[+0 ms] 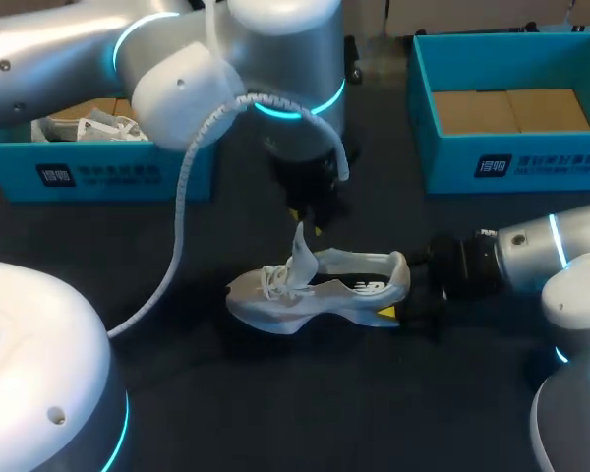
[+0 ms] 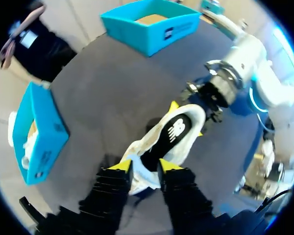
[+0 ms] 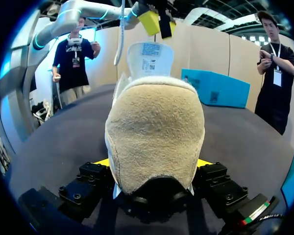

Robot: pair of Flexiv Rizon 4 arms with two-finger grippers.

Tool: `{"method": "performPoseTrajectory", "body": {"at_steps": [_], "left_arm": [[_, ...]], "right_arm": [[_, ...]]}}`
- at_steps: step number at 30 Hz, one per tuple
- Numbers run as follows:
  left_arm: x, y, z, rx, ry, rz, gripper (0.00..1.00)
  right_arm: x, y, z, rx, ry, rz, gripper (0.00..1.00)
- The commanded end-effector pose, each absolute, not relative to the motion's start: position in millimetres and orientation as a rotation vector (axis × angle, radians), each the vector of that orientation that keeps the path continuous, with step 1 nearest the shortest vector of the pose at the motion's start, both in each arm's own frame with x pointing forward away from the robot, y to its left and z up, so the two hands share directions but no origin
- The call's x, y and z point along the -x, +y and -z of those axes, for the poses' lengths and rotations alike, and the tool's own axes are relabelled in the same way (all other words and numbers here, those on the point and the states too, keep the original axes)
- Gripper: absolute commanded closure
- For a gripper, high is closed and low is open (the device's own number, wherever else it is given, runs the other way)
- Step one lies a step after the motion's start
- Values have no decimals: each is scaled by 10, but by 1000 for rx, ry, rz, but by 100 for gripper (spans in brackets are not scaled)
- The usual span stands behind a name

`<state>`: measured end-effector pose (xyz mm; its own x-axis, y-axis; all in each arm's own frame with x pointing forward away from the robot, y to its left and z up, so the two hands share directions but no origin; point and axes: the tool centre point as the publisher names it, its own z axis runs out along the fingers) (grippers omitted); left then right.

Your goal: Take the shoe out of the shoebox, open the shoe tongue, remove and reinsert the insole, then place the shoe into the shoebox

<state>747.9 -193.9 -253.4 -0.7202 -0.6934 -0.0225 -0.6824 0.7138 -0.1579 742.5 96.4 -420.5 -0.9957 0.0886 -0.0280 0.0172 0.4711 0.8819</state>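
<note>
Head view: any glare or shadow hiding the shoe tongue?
Head view: no glare on the shoe; its tongue shows plainly, just below the left gripper; shadow lies only under the shoe. Right wrist view: the heel, in the right gripper, fills the foreground.

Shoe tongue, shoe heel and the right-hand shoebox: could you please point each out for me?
shoe tongue (image 1: 301,251): head view, on its raised upper part.
shoe heel (image 3: 154,137): right wrist view, on the heel's back.
right-hand shoebox (image 1: 450,165): head view, on its front wall.
</note>
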Motion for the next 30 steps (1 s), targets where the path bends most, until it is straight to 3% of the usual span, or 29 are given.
{"method": "performPoseTrajectory", "body": {"at_steps": [1,4,16,30], "left_arm": [[-7585,-1995,2445,1015,2925,238,95],[-7574,-2030,2401,846,2982,249,100],[-7384,-2040,2294,20,3170,268,100],[-7154,-2199,2577,-201,3088,214,100]], "right_arm": [[-7433,956,4236,-97,2636,-1572,100],[-7433,956,4236,-97,2636,-1572,100],[-7433,956,4236,-97,2636,-1572,100],[-7433,956,4236,-97,2636,-1572,100]]}}
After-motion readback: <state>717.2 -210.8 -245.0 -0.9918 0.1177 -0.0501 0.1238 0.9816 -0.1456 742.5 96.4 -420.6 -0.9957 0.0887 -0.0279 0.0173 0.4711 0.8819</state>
